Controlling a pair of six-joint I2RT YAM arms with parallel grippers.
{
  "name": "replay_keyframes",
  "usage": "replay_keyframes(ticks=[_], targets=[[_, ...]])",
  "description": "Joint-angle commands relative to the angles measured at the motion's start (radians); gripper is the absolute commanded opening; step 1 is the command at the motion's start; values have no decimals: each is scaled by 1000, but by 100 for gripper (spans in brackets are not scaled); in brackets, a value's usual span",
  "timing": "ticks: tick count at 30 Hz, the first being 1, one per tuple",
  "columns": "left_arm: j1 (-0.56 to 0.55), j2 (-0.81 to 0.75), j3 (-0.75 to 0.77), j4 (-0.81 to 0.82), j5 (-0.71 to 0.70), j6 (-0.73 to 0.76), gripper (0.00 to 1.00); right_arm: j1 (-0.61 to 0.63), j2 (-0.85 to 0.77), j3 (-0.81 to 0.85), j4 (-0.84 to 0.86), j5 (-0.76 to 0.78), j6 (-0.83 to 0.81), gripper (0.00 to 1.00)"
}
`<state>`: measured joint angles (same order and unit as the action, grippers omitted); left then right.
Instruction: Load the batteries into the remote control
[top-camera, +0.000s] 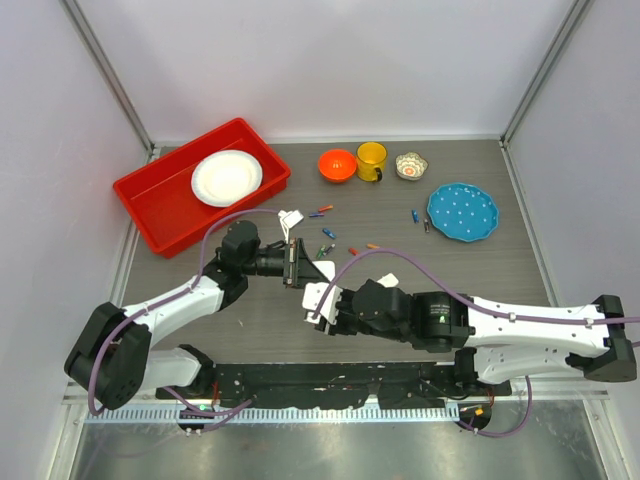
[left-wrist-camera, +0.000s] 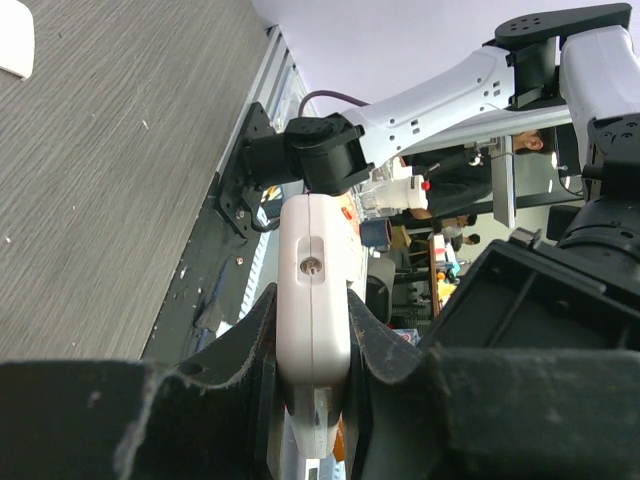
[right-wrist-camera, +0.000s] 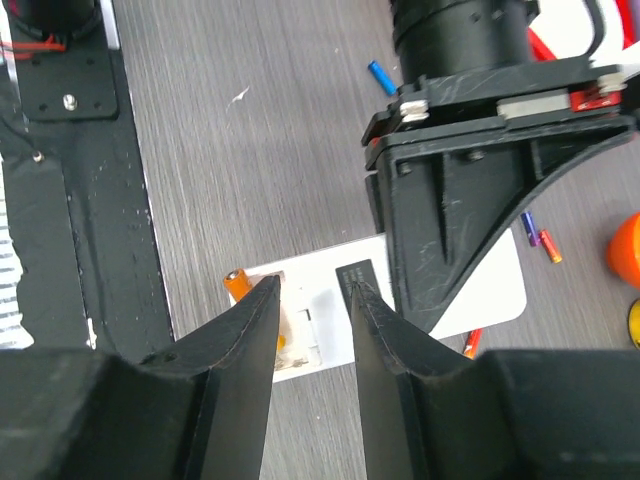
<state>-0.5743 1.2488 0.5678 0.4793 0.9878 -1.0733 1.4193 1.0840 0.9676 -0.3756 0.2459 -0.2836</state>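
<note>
My left gripper (left-wrist-camera: 312, 295) is shut on the white remote control (left-wrist-camera: 315, 250), held edge-on above the table. In the right wrist view the remote control (right-wrist-camera: 492, 290) lies plain back up with its battery bay uncovered. An orange battery (right-wrist-camera: 237, 283) sits at the bay's outer end and pokes past the edge. My right gripper (right-wrist-camera: 312, 283) hangs open over the bay with nothing between its fingers; its left finger is beside that battery. From above, both grippers meet at the remote control (top-camera: 318, 298). Loose batteries (top-camera: 325, 248) lie scattered behind.
A small white cover piece (top-camera: 291, 218) lies near the loose batteries. A red tray (top-camera: 150, 200) with a white plate (top-camera: 227, 177) stands at the back left. An orange bowl (top-camera: 337, 165), yellow mug (top-camera: 371, 160), small patterned bowl (top-camera: 410, 165) and blue plate (top-camera: 462, 212) line the back.
</note>
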Motion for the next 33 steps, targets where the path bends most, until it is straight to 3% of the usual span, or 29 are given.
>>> replay_keyframes(ticks=[1,15,33], targets=[[-4,-2,18,30,9,-5,0,1,-44,6,90,32,21,40],[-4,-6,20,31,11,-8,0,1,-42,36,-36,-163,31,48],[-18,-15,26,30,14,-17,0,1,30,33,12,-131,-8,45]])
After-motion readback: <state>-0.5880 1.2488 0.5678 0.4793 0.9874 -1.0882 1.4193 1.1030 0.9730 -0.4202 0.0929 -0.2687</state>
